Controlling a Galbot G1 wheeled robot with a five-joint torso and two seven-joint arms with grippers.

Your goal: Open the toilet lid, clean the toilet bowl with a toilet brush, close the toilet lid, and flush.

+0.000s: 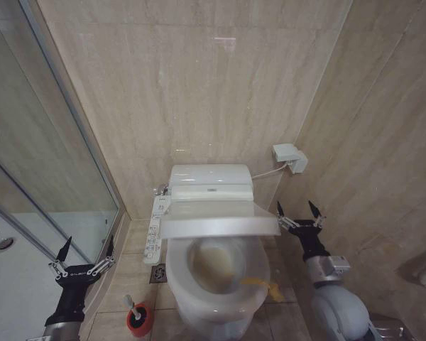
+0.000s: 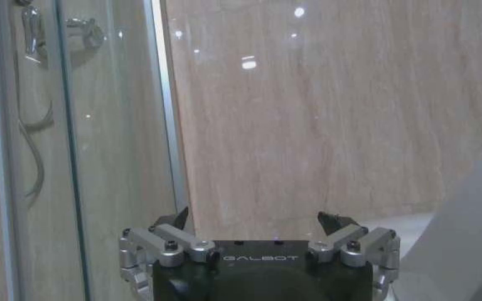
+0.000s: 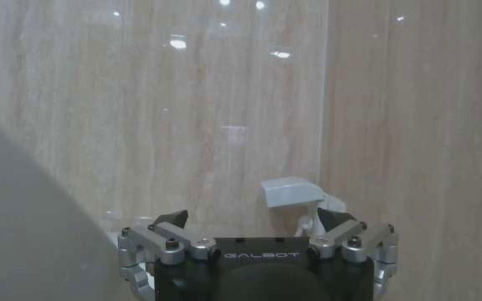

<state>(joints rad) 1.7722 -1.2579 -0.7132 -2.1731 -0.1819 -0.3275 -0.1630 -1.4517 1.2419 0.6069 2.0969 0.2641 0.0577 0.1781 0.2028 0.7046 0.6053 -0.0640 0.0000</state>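
Currently the right gripper (image 1: 296, 213) hangs with its fingers spread wide and nothing between them, just beside the near right corner of the lid (image 1: 220, 219). The lid lies to that gripper's left, partly raised and roughly level over the back of the bowl (image 1: 218, 264), neither fully up nor shut. Its long edge runs crosswise, from the right gripper toward the control panel (image 1: 154, 231) on the far side. The right arm is clearly the nearer one to the lid; contact between finger and lid edge cannot be confirmed.

The left gripper (image 1: 84, 254) is also spread open and empty, held well apart from the toilet near the shower glass (image 1: 50, 149). The brush (image 1: 133, 307) stands in its red holder (image 1: 140, 320) on the floor, below and to the right of this gripper, between it and the bowl; the left arm is the nearer one to it.

Judged from this layout, the lid-closing step is unfinished: the lid must swing down and forward from the tank (image 1: 210, 182) before the stained bowl is covered. The seat ring (image 1: 216, 284) is down, with a yellow strap (image 1: 261, 284) at its right side. Behind the right gripper a wall socket box (image 1: 290, 157) and its cable sit close to the lid's path and could obstruct the arm.
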